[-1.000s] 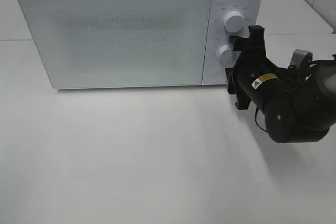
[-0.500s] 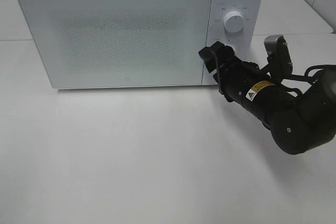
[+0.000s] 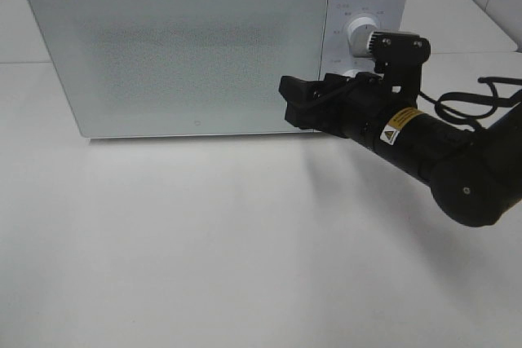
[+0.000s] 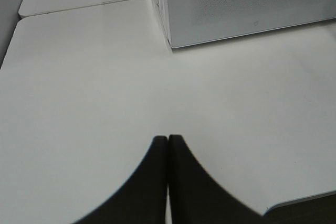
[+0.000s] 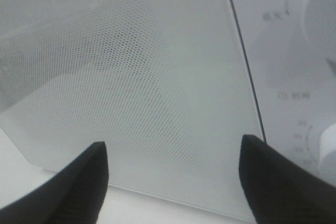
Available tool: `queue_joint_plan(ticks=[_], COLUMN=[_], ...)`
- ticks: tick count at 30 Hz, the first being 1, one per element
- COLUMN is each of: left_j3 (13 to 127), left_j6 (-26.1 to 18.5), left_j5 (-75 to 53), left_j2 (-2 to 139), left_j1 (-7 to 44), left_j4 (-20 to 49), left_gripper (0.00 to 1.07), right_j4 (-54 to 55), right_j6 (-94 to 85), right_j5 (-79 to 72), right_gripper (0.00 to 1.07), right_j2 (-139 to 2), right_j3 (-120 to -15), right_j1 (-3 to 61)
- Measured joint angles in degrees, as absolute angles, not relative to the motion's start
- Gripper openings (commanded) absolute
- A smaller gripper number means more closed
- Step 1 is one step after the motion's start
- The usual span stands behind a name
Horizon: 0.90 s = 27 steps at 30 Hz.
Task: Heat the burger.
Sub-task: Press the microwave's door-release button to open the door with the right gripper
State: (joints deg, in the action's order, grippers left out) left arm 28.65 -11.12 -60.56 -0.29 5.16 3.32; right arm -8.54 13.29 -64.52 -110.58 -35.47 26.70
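Exterior high: a white box-shaped microwave [image 3: 179, 46] is seen on a matte white table [image 3: 204, 242]. Its flat door [image 3: 163, 6] is closed, frosted, with a fine dotted mesh. A control panel [image 3: 347, 107] is set at 3 o'clock of the door, with 2 round white knobs [image 3: 361, 34] in view. The right gripper [image 3: 295, 103], matte black and blocky, is held at the door's 4 o'clock corner, in front of the panel. A yellow warning label [image 3: 393, 129] is stuck on the round black arm. A black cable [image 3: 469, 99] is looped at 3 o'clock of the arm.

Left wrist: the left gripper [image 4: 168, 139] is clenched, 2 smooth curved black fingers [image 4: 152, 182] pressed flat together, nothing grasped, above bare table. 1 lower microwave corner is seen well apart from it.

Right wrist: the jaws are released wide, 2 rounded black fingertips [image 5: 92, 166] well apart, nothing between them, close before the dotted door. Beside the door seam, the knobs and printed dial marks [image 5: 295, 96] are seen, blurred.

The burger's place cannot be told; it is shown in 0 views.
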Motion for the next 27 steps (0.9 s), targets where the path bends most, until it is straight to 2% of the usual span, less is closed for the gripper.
queue_joint_plan(ticks=[11, 20, 25, 26, 27], left_j3=[28.6, 28.6, 28.6, 28.6, 28.6], left_j6=[-11.1, -11.1, -11.1, -11.1, -11.1], left_j5=[-60.6, -60.6, -60.6, -60.6, -60.6], left_j2=[-0.3, -0.3, -0.3, -0.3, -0.3], left_j1=[5.2, 5.2, 5.2, 5.2, 5.2], left_j4=[3.3, 3.3, 3.3, 3.3, 3.3], left_gripper=[0.00, 0.00, 0.00, 0.00, 0.00], right_j4=[-9.2, -9.1, -9.1, -9.1, -9.1], right_j6=[-4.2, -5.0, -2.9, -2.9, -0.9], right_j5=[-40.5, -23.1, -3.1, -3.1, 4.1], right_gripper=[0.63, 0.62, 0.62, 0.62, 0.62], right_j2=[-100.6, -93.7, -90.7, -90.7, -90.5], right_j3=[-35.4, -37.1, -43.2, -43.2, -45.8], right_j1=[26.7, 26.7, 26.7, 26.7, 26.7])
